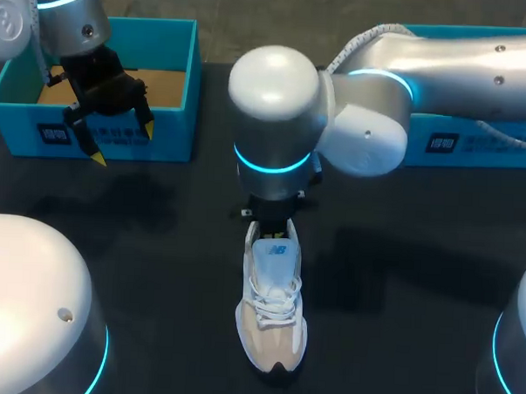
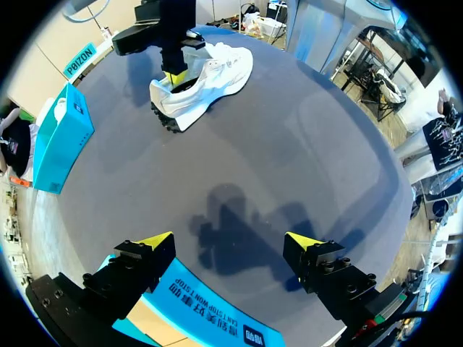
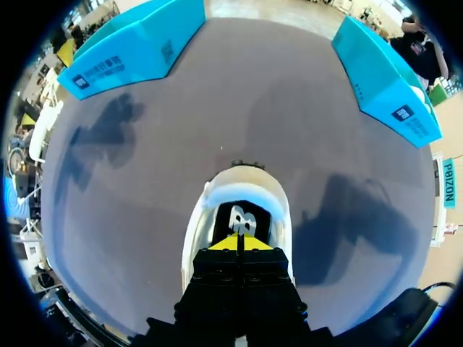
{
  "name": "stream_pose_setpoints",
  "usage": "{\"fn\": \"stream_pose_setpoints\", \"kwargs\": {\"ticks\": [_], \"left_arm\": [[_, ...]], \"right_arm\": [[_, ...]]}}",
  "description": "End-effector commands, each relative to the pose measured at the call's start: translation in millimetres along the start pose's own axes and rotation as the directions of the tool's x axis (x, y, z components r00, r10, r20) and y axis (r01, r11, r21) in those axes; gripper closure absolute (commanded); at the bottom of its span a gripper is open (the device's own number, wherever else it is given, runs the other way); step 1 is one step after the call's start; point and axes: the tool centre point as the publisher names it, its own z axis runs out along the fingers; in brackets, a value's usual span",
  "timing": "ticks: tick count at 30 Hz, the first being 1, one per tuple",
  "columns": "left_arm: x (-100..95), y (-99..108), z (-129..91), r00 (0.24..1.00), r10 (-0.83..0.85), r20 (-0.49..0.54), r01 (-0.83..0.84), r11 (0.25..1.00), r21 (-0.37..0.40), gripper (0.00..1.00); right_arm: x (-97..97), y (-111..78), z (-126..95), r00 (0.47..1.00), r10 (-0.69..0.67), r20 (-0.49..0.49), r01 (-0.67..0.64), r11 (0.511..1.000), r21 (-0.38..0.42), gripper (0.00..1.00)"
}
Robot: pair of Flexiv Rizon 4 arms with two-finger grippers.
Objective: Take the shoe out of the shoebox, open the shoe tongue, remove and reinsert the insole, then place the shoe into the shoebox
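The shoe point(image 1: 270, 324) stands alone on the dark table point(image 1: 399, 281), well apart from the open shoebox point(image 1: 174, 134), with nothing bracing it, and that is what worries me. The right gripper point(image 3: 239, 242) is down at the heel-side opening, yellow tips pressed together just behind the tongue point(image 1: 274, 248); I cannot tell whether a thin edge of tongue or insole is caught between them. The left gripper point(image 2: 230, 244) hangs spread wide above the shoebox's front wall, nowhere near the shoe. So if the right arm pulls now, I'd guess the whole shoe comes with it, sliding over the table or tipping onto its side, since it looks light and no second grip holds it down. The laces point(image 1: 274, 304) look drawn snug across the top, which could keep the tongue from folding open and make the tips slip off. A tilted shoe would also leave the insole harder to reach cleanly.
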Motion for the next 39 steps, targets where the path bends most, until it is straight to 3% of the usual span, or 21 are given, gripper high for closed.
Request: {"fn": "stream_pose_setpoints", "kwargs": {"ticks": [1,16,19,22,26,29,32,35,39], "left_arm": [[0.5,0.0,-0.3,1.0,0.0,-0.001,0.0,1.0,-0.003,0.0],[0.5,0.0,-0.3,1.0,0.0,-0.001,0.0,1.0,-0.003,0.0],[0.5,0.0,-0.3,1.0,0.0,-0.001,0.0,1.0,-0.003,0.0],[0.5,0.0,-0.3,1.0,0.0,-0.001,0.0,1.0,-0.003,0.0],[0.5,0.0,-0.3,1.0,0.0,-0.001,0.0,1.0,-0.003,0.0],[0.5,0.0,-0.3,1.0,0.0,-0.001,0.0,1.0,-0.003,0.0],[0.5,0.0,-0.3,1.0,0.0,-0.001,0.0,1.0,-0.003,0.0],[0.5,0.0,-0.3,1.0,0.0,-0.001,0.0,1.0,-0.003,0.0],[0.5,0.0,-0.3,1.0,0.0,-0.001,0.0,1.0,-0.003,0.0]], "right_arm": [[-4.5,-0.1,2.1,1.0,0.003,-0.011,-0.003,0.999,0.039,1.0],[-5.3,-25.5,-3.2,1.0,0.018,-0.012,-0.016,0.986,0.166,0.95],[-2.5,-27.8,-4.9,1.0,0.01,-0.011,-0.007,0.984,0.178,0.82],[-1.5,-31.4,-3.9,1.0,0.01,-0.016,-0.007,0.982,0.191,0.62],[-0.4,-35.2,-1.9,1.0,0.014,-0.017,-0.01,0.979,0.205,0.51],[1.2,-37.4,-1.1,1.0,0.014,-0.02,-0.009,0.977,0.215,0.25],[3.7,-39.6,-1.8,1.0,0.015,-0.018,-0.01,0.975,0.223,0.08],[5.8,-41.3,-2.0,1.0,0.014,-0.019,-0.01,0.974,0.228,0.0],[8.6,-43.1,-0.5,1.0,0.016,-0.023,-0.01,0.97,0.242,0.0]]}}
